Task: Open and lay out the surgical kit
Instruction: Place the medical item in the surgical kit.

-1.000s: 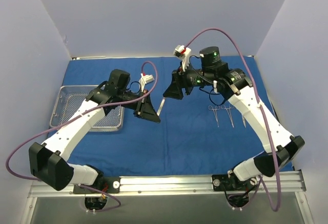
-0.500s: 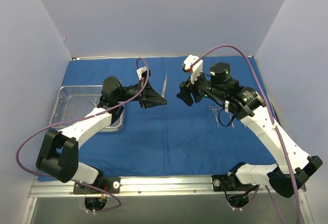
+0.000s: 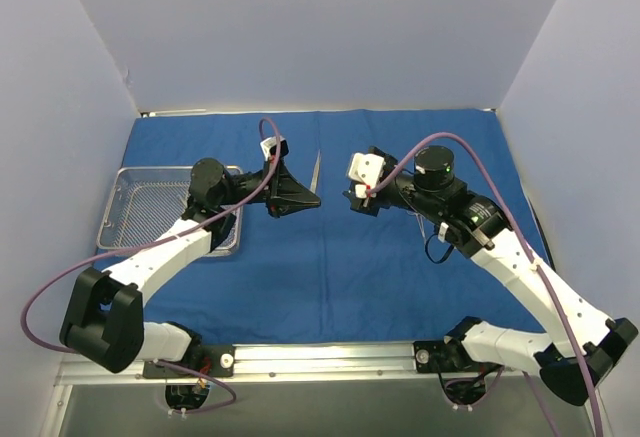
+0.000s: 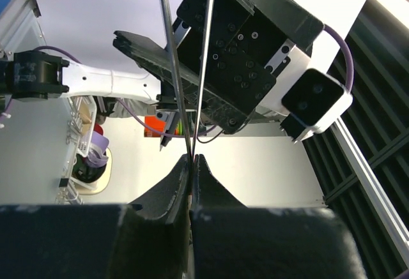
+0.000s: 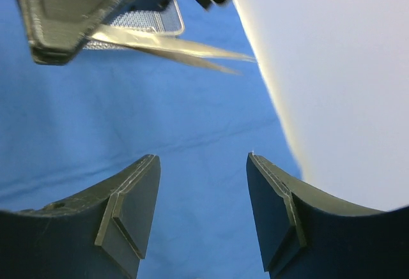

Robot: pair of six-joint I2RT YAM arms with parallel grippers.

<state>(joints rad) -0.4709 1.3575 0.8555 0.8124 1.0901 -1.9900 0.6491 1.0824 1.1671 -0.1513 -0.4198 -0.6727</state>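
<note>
Instrument transfer, by look of it. My left gripper [image 4: 193,161] pinched shut on steel instrument [image 3: 318,169], held above blue cloth [image 3: 330,267], right of mesh tray [image 3: 150,207]. My right gripper [image 5: 203,164] parted, empty, facing it close. Next: right jaws around shaft, then left releases.

This was a robotics lab, set up as a closed test cell. Plain pale walls [image 3: 320,27] boxed the table in on the left, far and right sides. An aluminium rail [image 3: 330,359] ran along the near edge, with two arms [image 3: 160,247] bolted to it and purple cables [image 3: 445,136] looping loose. The gear was surgical: a blue cloth [image 3: 330,277] over the table, a wire tray [image 3: 140,207] at the left and a steel instrument [image 3: 317,169] held up mid-table. The left wrist view looked out past the cell to a cluttered shelf [image 4: 82,148] and a dark ribbed panel [image 4: 383,87].
</note>
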